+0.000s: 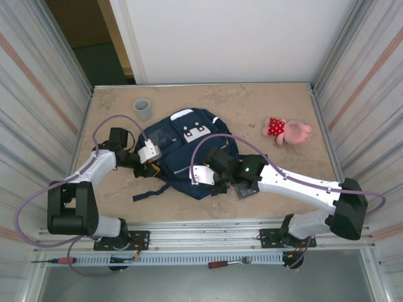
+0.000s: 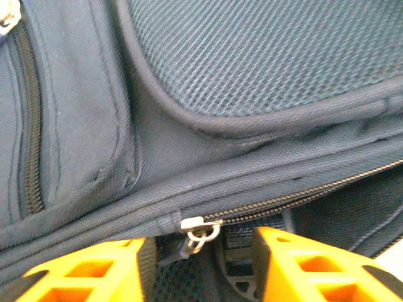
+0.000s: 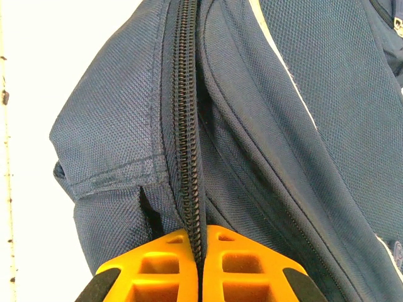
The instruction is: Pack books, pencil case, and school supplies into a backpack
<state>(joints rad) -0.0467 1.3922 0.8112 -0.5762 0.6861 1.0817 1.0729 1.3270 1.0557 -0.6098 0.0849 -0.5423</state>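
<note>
Top external view: the large navy blue fabric backpack (image 1: 176, 160) lies mid-frame on the worktop (image 1: 252, 107). The right fingers (image 3: 160, 267) are clamped on its zipper seam. The left fingers (image 2: 94, 274) stand apart, with a silver zipper pull (image 2: 200, 229) between them.

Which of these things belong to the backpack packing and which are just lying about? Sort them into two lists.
Job in hand:
backpack
zip slider on it
left gripper, fingers apart either side of the slider
right gripper, shut on the backpack's zip seam

Lying about:
grey cup
pink and red plush toy
red-handled screwdriver
red-handled tool
</note>
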